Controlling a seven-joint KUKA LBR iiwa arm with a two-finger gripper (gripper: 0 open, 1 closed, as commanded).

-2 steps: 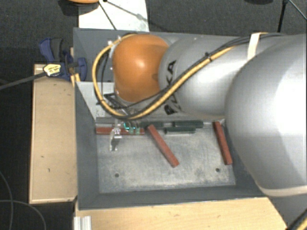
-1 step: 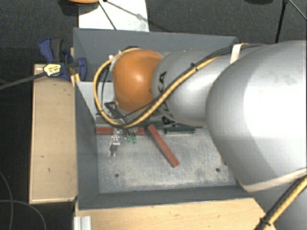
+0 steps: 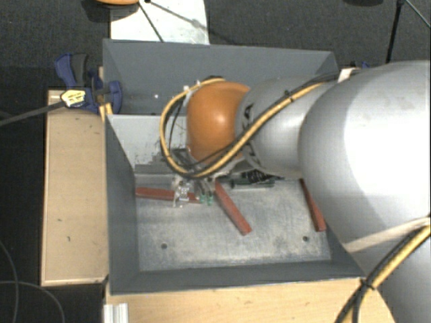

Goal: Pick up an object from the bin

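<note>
1. The gripper (image 3: 183, 194) sits low in the bin (image 3: 222, 247), left of centre in the frame, at the right end of a flat red-brown bar (image 3: 152, 193). I cannot tell whether it is apart or closed.
2. I judge this to be the grasp step. Next comes a firm hold and a lift clear of the slanted red-brown bar (image 3: 234, 211) just beside.
3. No writing can be read.

1. The grey metal bin (image 3: 222, 247) has a flat, speckled floor.
2. On the floor lie three reddish-brown sticks:
   - the left stick (image 3: 153, 194), lying level;
   - the middle stick (image 3: 234, 210), lying slanted;
   - the right stick (image 3: 314, 210), near the right wall.
</note>
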